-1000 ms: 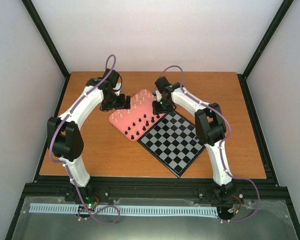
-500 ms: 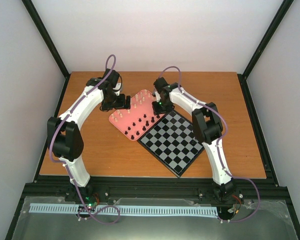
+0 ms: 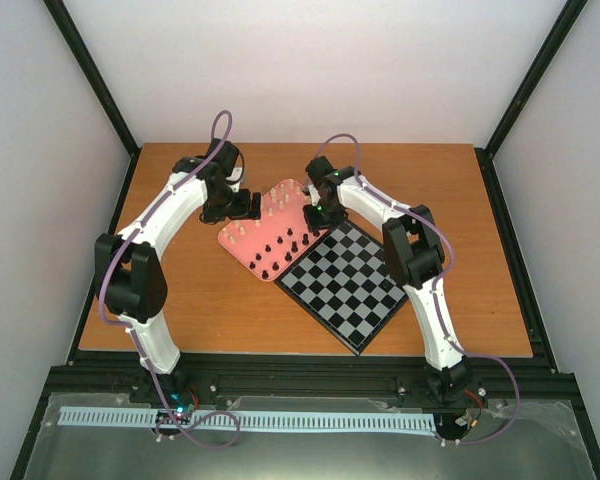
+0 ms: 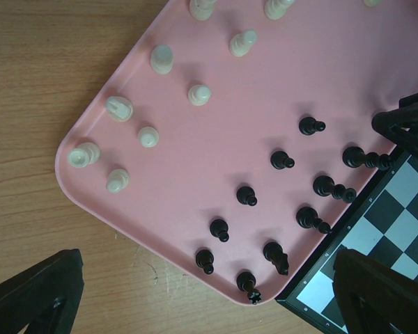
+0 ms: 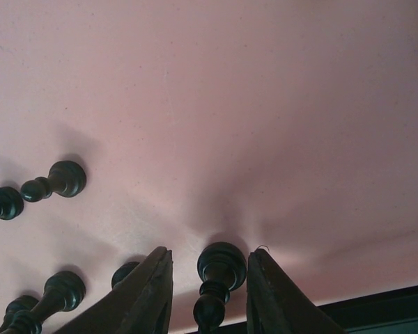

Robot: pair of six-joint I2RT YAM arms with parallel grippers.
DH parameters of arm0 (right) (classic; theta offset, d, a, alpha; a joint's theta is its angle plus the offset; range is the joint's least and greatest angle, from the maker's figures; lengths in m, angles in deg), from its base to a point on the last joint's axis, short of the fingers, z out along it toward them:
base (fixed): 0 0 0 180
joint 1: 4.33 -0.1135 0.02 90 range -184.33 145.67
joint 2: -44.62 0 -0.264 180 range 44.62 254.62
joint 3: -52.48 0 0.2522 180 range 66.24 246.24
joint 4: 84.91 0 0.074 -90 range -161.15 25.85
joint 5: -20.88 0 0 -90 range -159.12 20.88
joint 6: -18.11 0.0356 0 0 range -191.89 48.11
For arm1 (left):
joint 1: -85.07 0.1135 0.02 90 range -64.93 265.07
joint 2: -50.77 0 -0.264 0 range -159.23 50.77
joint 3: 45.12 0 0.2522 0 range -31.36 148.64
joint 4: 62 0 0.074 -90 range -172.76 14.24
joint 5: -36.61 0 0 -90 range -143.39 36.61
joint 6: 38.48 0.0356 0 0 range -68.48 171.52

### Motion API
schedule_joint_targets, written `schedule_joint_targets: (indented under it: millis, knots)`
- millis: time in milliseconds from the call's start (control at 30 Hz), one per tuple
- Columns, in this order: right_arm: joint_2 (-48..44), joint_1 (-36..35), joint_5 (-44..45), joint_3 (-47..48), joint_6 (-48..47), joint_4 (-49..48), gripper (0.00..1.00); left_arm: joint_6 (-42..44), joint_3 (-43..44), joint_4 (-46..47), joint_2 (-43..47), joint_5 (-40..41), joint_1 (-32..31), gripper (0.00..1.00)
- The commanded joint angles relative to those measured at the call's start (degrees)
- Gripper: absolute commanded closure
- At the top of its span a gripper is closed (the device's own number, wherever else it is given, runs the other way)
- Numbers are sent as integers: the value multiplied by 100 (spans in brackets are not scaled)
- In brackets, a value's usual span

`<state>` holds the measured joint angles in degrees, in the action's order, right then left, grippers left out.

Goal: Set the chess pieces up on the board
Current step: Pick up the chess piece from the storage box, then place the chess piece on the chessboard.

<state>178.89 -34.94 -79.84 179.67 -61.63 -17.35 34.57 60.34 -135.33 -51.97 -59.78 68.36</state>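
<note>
black chess piece (image 5: 221, 268) between right gripper (image 5: 211, 256) fingers, upright, axis vertical, near pink tray (image 5: 230, 104) edge, jaws part-open, slight gap

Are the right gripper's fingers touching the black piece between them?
Cannot tell. In the right wrist view, pink tray shows between the piece and one finger, but the other finger lines up with its head, gap or contact unclear.

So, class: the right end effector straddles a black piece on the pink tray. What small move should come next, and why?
Probably close the right end effector on the black piece. It stands upright between the fingers on the pink tray, with a slim gap showing on one side, so it seems not gripped yet; lifting now would likely leave it behind.
</note>
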Motion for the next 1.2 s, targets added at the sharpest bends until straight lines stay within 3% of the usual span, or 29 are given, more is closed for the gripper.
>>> schedule_joint_targets:
  millis: [0, 267, 433, 633, 900, 1000, 1167]
  knots:
    - [100, -59, 68, 108, -59, 122, 69, -56, 6, 75, 23, 28, 27, 0]
    - [46, -68, 120, 72, -106, 162, 70, -70, -4, 86, 26, 15, 25, 0]
    - [64, -68, 98, 110, -119, 216, 86, -71, 14, 86, 20, 15, 27, 0]
    - [-22, -67, 103, 257, -153, 287, 95, -71, 23, 84, 38, 20, 24, 0]
    - [-788, -67, 411, 779, -94, 604, 95, -63, 32, 79, 77, 36, 26, 0]
    - [-1355, -51, 587, 254, -40, 801, 95, -61, 40, 85, 110, 26, 27, 0]
    - [-2790, 76, 877, -1688, 289, 716, 95, -50, 44, 77, 165, 27, 26, 0]
